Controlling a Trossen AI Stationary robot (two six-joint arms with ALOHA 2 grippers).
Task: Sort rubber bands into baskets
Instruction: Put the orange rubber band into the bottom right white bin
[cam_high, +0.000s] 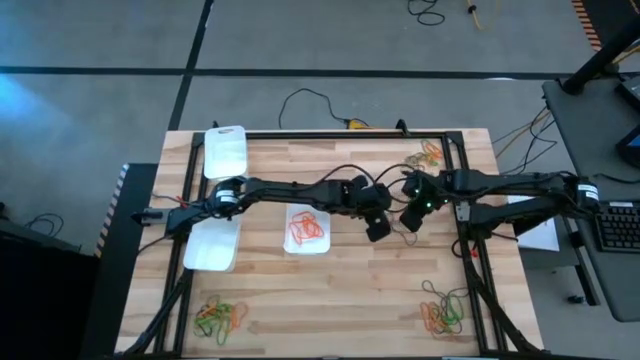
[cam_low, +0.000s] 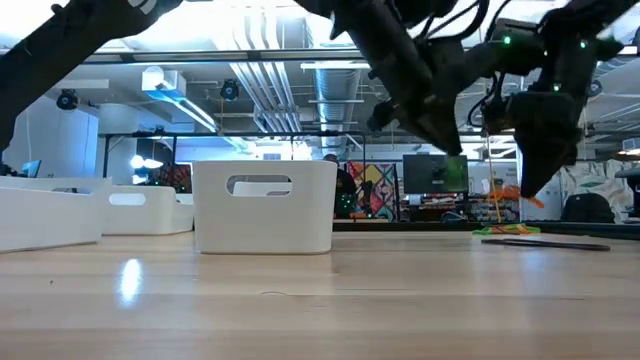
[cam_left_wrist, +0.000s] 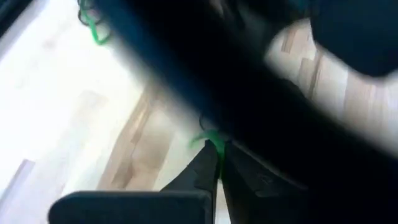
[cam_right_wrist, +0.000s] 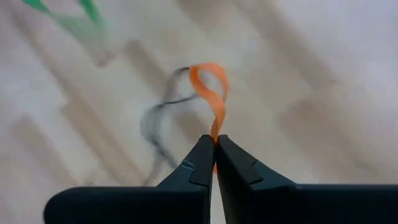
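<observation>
The right gripper (cam_right_wrist: 214, 144) was pinched tight on an orange rubber band (cam_right_wrist: 211, 93), which stuck out just past its tips. The left gripper (cam_left_wrist: 219, 163), close beside it over the table (cam_high: 350, 300), was pinched tight on a green rubber band (cam_left_wrist: 210, 138), with the middle basket (cam_high: 306, 229) near its side

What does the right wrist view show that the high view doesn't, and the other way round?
Only the right wrist view shows the right gripper shut on an orange rubber band, a dark band trailing beside it. Only the high view shows the layout: three baskets, the middle basket holding orange bands, mixed piles near the table corners, and the left gripper close by at mid-table. Both show the wooden table.
</observation>
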